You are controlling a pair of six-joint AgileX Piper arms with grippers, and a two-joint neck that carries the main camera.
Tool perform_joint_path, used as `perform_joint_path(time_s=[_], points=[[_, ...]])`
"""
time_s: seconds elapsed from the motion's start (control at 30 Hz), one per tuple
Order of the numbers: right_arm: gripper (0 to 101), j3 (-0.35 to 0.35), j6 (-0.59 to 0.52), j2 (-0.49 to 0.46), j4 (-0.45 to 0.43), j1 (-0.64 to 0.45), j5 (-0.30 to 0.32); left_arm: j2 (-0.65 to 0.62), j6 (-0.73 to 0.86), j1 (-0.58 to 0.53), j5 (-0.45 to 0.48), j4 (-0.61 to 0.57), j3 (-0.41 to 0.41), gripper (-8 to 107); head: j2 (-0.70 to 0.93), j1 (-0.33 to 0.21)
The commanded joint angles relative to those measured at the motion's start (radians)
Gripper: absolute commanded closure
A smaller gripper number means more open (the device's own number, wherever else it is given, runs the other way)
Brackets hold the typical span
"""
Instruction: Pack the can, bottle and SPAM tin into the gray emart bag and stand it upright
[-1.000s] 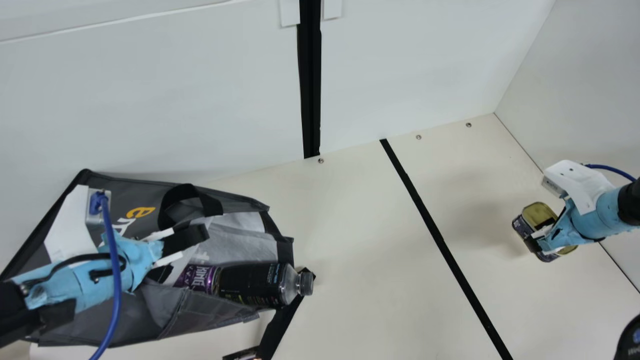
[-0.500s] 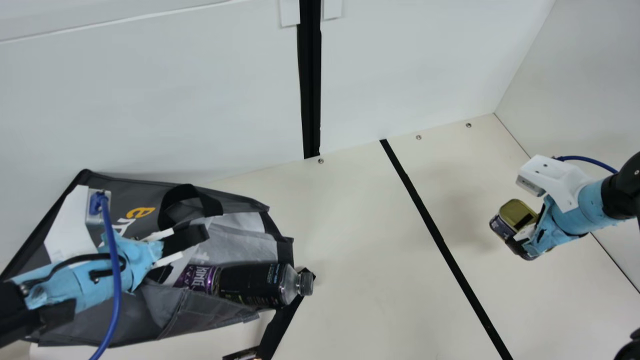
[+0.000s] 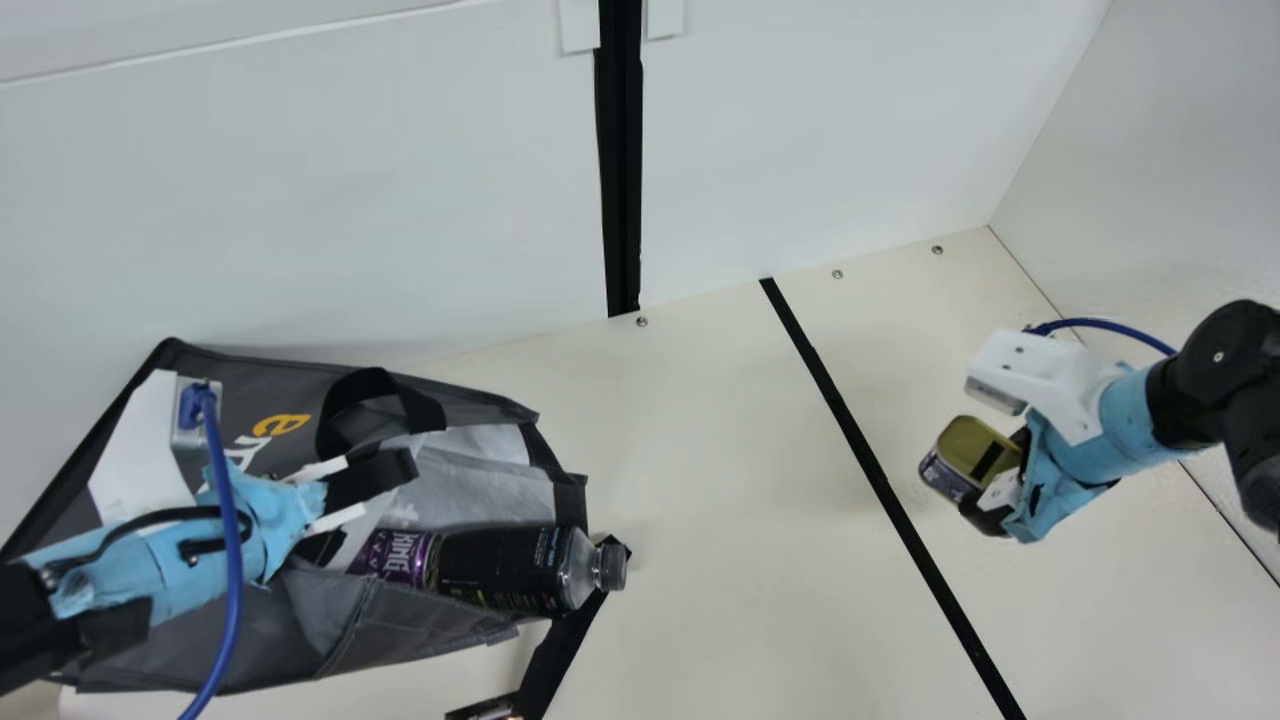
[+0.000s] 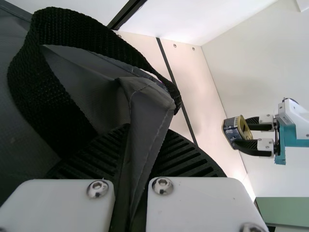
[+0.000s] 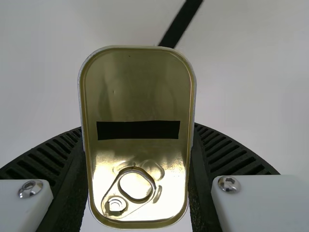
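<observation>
In the main view my right gripper (image 3: 995,500) is shut on the SPAM tin (image 3: 968,452), held above the table right of the black strip. The right wrist view has the tin's gold lid with pull ring (image 5: 137,101) between the ribbed fingers of my right gripper (image 5: 137,159). The gray emart bag (image 3: 230,640) lies on its side at the left, mouth facing right. Inside are the purple can (image 3: 392,556) and the dark bottle (image 3: 505,568), its cap poking out. My left gripper (image 3: 345,495) is at the bag's opening; in the left wrist view my left gripper (image 4: 137,164) pinches gray bag fabric.
Black tape (image 3: 880,480) runs slantwise across the cream table (image 3: 720,500). Another black strip (image 3: 565,650) passes near the bottle's cap, with a small dark object (image 3: 485,708) beside it at the bottom edge. White walls stand at the back and right.
My right gripper has moved leftward with the SPAM tin, toward the black tape. The left arm, the bag, the can and the bottle have stayed where they were.
</observation>
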Motion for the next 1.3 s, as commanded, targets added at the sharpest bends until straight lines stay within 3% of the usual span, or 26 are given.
perform_joint_path(time_s=[0.0,0.4,1.27], points=[[101,0.017,-0.004,-0.014,0.001,0.027,-0.001,0.0,0.0,0.0,0.0,0.0,0.0,107,-0.002,-0.021],[101,0.104,-0.003,-0.086,0.021,0.2,-0.001,0.0,0.0,0.0,0.0,0.0,0.0,107,-0.002,-0.021],[101,0.209,0.093,-0.211,0.074,0.586,-0.001,0.0,0.0,0.0,0.0,0.0,0.0,107,-0.002,-0.021]])
